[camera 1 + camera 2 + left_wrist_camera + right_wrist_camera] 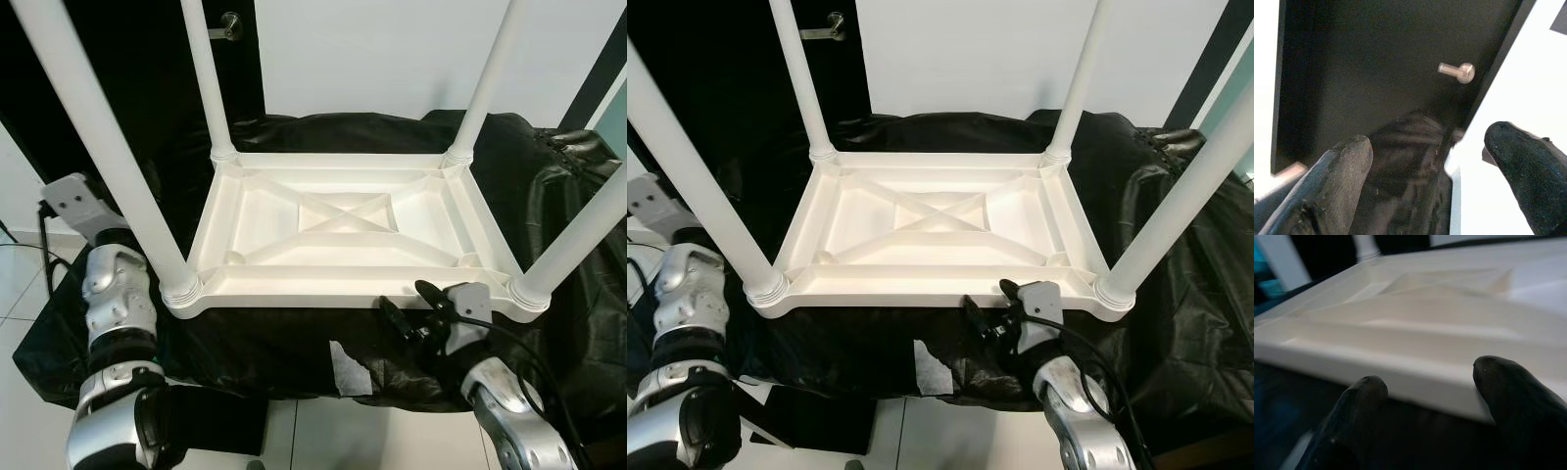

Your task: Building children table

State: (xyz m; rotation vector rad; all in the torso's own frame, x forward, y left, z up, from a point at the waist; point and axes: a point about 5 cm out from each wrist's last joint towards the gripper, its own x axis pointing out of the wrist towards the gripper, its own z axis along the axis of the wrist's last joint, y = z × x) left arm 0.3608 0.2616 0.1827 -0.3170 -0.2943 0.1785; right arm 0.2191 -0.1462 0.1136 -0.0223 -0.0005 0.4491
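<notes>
Right fingers (1508,396) (parted) just beside upturned table's (343,284) near rim.

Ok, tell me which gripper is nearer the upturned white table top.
Right. The right gripper sits open just before the table top, at its near edge. The left gripper is raised off beside the near left leg, open, facing a dark door.

A room in a home: black door (147,59) with lever handle (228,26) at 11 o'clock, white wall (372,49), tiled floor (24,284).
</notes>
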